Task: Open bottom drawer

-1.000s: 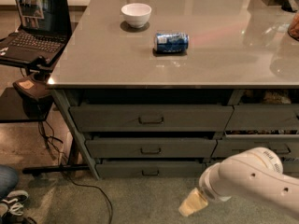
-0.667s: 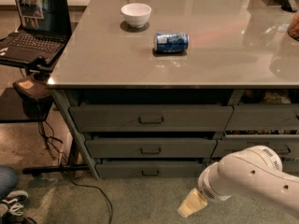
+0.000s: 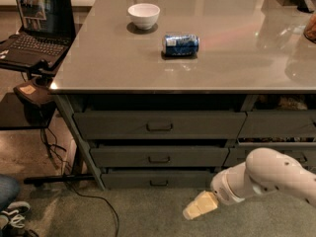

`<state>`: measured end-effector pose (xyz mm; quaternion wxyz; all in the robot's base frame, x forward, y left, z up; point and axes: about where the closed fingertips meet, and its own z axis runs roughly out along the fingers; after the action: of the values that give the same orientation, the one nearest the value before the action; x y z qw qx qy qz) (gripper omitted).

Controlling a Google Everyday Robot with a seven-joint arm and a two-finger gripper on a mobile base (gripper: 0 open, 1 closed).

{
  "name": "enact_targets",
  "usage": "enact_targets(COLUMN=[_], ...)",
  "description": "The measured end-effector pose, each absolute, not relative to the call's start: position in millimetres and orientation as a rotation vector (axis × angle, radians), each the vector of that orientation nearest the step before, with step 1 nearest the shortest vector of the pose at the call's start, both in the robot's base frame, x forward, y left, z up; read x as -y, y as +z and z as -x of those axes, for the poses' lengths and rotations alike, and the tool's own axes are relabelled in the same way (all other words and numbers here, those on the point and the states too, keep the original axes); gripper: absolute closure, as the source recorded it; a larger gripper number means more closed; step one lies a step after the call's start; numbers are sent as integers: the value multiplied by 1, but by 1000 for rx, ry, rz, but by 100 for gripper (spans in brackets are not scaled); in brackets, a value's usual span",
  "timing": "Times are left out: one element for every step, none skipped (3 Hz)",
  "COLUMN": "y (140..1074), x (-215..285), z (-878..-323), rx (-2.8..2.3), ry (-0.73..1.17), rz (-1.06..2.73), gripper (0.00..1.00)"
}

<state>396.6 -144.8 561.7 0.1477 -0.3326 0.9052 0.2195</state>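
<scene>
The bottom drawer (image 3: 157, 179) is the slimmest dark grey front at the foot of the wide left stack, with a small dark loop handle (image 3: 159, 183) at its centre. It looks shut. Above it are two taller grey drawers (image 3: 158, 156) of the same width. My gripper (image 3: 190, 213) is the cream tip of the white arm (image 3: 264, 179), low in front of the cabinet. It is below and right of the bottom drawer's handle, apart from it, near the floor.
On the grey counter (image 3: 98, 68) stand a white bowl (image 3: 143, 15) and a blue can (image 3: 180, 44) lying on its side. A narrower drawer stack (image 3: 276, 125) is at right. A laptop (image 3: 35, 26) sits on a side stand at left. Cables (image 3: 94, 201) and a shoe (image 3: 12, 214) lie on the floor.
The arm and gripper have shifted very slightly; the drawers, bowl and can stand as before.
</scene>
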Motion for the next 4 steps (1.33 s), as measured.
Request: enact_targets(y=[557, 556, 536, 464], x=[137, 137, 130, 122], z=[-405, -405, -413, -439], rx=[-2562, -2562, -2552, -2600], ry=[765, 763, 741, 750], rz=[1008, 1010, 957, 762], gripper=[0, 0, 0, 0])
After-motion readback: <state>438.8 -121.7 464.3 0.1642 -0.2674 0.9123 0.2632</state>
